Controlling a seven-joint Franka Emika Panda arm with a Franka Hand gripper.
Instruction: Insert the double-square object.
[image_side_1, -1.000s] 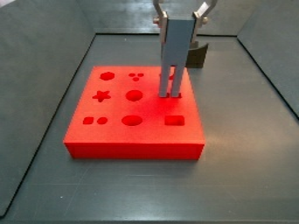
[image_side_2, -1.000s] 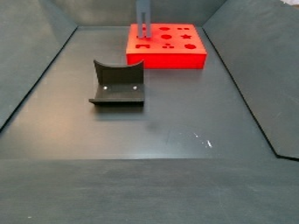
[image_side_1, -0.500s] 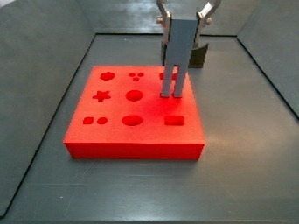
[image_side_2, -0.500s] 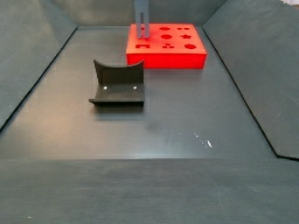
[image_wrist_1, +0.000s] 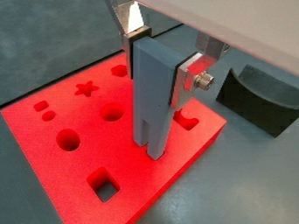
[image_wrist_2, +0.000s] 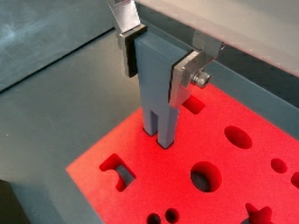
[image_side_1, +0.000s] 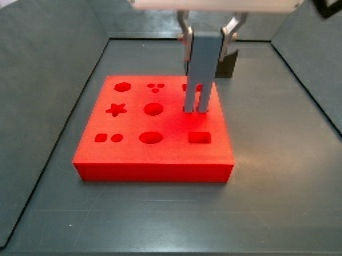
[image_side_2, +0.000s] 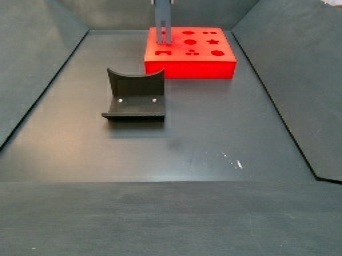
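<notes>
The double-square object is a tall grey-blue bar with two square prongs at its lower end. My gripper is shut on its upper part and holds it upright over the red block. Both wrist views show the silver fingers clamped on the bar; the gripper grips the bar the same way. The prongs reach the block's top face at the mouths of their own pair of square holes near one edge. I cannot tell whether they enter a hole. In a side view the bar stands on the block.
The red block has several shaped holes, among them a star and a square. The dark fixture stands on the grey floor away from the block, and shows behind it in a side view. Sloped grey walls enclose the floor.
The gripper and the bar have come down a little, so the prongs are lower against the block's top face. The block and fixture have not moved.
</notes>
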